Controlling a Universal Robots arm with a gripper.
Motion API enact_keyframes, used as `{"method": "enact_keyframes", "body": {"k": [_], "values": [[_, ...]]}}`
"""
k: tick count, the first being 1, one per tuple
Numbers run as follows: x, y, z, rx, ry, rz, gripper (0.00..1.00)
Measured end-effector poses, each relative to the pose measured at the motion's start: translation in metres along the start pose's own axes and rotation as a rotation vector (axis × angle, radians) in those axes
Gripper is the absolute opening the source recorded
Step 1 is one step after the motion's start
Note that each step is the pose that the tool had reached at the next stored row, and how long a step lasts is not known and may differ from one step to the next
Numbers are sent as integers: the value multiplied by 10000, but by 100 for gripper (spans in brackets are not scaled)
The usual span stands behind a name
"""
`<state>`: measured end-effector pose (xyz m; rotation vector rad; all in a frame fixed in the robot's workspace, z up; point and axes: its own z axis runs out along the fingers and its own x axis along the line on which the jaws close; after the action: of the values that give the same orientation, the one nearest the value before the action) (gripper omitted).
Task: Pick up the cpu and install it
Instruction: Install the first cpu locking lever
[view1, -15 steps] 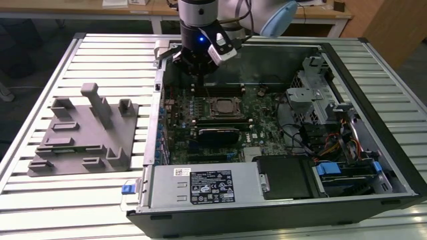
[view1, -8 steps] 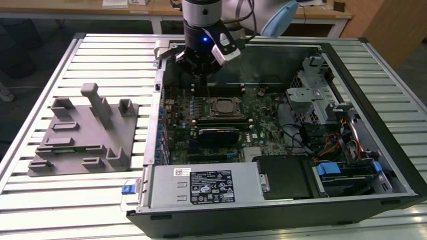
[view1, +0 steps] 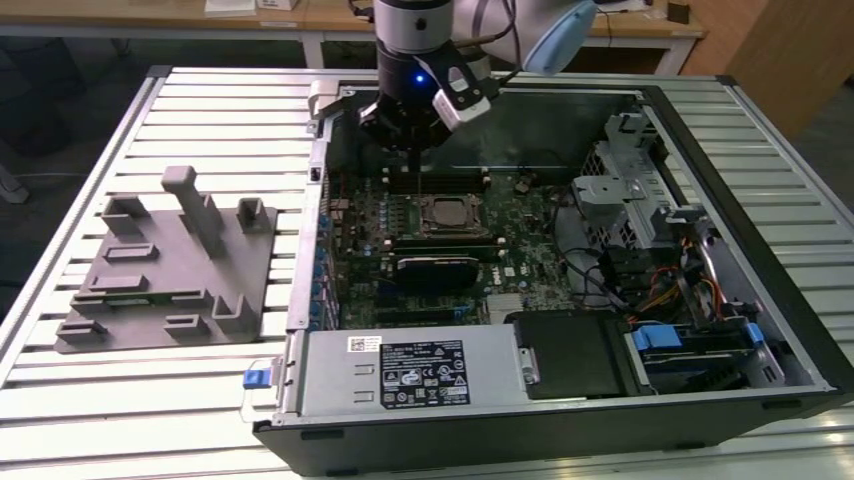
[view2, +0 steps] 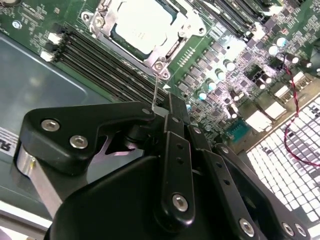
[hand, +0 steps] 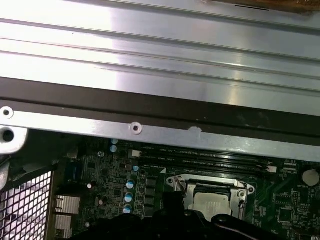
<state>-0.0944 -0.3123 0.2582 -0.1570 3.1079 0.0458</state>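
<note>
Black gripper (view2: 165, 107) links crowd the second wrist view, bolted plates tapering toward the fingertips, which meet at a narrow tip with no gap showing between them and nothing held there. A thin metal lever (view2: 156, 90) rises from the socket frame (view2: 159, 64) and ends touching that tip. Just beyond the fingers sits the cpu (view2: 142, 22), its pale metal top lying flat inside the frame on the green board (view2: 240, 60). Dark memory slots (view2: 100, 60) run beside the frame, and small round capacitors (view2: 220, 75) dot the board off to one side of the fingers.

From the exterior view, the arm (view1: 407, 25) comes down into the open case (view1: 561, 260), and the gripper (view1: 416, 165) hangs right over the socket, the cpu (view1: 447, 212) just below the tip. A grey tray (view1: 167, 270) with upright posts rests well apart from the fingers, on the slatted table (view1: 200, 400) at the exterior view's left of the case. A grey power supply (view1: 400, 370) fills the near corner of the case.

In the first wrist view the cpu (hand: 212, 202) shows seated in its frame (hand: 210, 182), just past the dark edge of the gripper, with the case wall (hand: 150, 130) and table slats beyond.
</note>
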Motion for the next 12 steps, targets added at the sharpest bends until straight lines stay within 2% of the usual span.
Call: {"method": "enact_keyframes", "body": {"k": [10,11,12], "values": [[-162,-17,13,-9,4,0,11],[-164,-18,14,-74,-2,2,11],[-165,-20,16,-234,-18,6,11]]}}
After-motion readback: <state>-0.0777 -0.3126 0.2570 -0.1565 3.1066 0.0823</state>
